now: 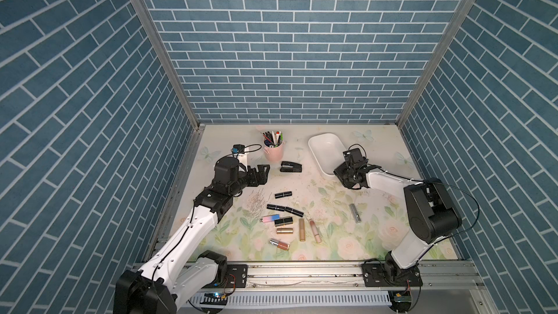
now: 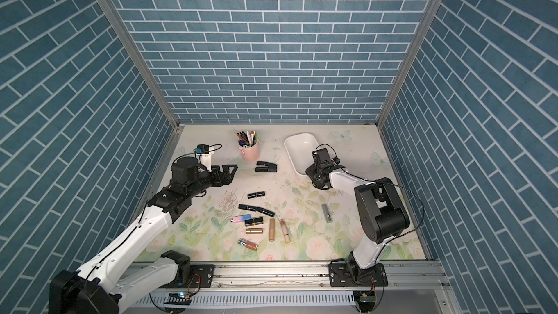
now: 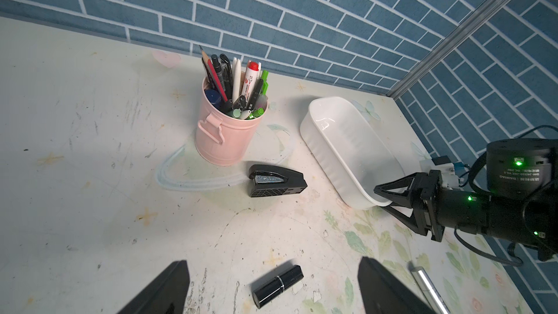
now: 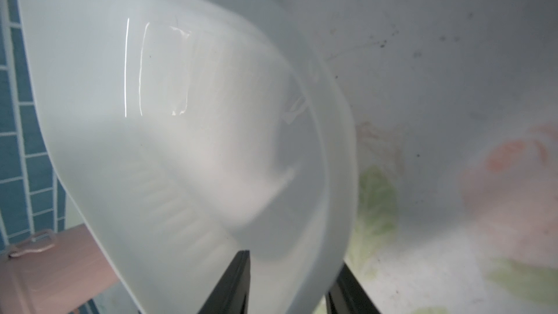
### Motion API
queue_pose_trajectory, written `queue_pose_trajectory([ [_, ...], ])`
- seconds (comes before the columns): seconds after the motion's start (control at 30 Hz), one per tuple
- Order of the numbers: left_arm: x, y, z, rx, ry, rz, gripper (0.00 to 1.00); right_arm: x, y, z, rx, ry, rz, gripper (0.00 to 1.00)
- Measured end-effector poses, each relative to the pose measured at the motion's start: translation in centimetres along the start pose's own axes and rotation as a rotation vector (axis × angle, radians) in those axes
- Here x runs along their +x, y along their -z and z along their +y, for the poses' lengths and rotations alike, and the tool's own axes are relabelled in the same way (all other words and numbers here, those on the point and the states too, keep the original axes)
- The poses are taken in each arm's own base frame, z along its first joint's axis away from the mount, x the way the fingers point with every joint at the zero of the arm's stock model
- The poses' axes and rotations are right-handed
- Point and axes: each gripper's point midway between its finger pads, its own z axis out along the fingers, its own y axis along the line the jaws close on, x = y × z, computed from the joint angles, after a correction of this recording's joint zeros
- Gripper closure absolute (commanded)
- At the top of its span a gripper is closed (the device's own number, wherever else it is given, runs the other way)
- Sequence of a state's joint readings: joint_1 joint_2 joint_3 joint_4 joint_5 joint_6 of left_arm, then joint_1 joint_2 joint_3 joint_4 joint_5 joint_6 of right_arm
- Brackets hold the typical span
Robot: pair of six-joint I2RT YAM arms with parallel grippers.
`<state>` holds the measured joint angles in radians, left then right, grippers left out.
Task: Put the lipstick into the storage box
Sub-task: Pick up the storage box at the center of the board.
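Lipsticks (image 1: 294, 211) all lie loose on the table (image 1: 347, 246), lower centre in both top views; storage box (image 1: 327, 154) sits upper right, nothing visible in it. Right gripper (image 3: 383, 198) straddles its near rim, jaws narrow, can't tell if clamped. The flared rim could slip, or the box tip, if pulled. Left gripper (image 1: 263, 173) wide, empty, over a black lipstick (image 3: 277, 285); round, may roll. Stapler (image 1: 291, 167) and pen cup (image 1: 274, 152) sit between it and the box
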<state>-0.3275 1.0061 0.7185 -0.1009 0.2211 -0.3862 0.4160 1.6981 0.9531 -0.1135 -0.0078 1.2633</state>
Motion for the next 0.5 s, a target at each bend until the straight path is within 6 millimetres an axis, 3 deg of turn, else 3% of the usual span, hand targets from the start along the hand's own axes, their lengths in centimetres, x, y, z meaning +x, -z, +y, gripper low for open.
queue_pose_trajectory([
  [0.27,0.43,0.41,0.44,-0.019,-0.009,-0.002,0.08,-0.03,0.0,0.25,-0.009,-0.012,-0.004,0.99],
  [0.5,0.27,0.89,0.35,-0.019,-0.021,-0.011,0.09,-0.54,0.4,0.79,0.004,0.085,-0.006,1.0],
])
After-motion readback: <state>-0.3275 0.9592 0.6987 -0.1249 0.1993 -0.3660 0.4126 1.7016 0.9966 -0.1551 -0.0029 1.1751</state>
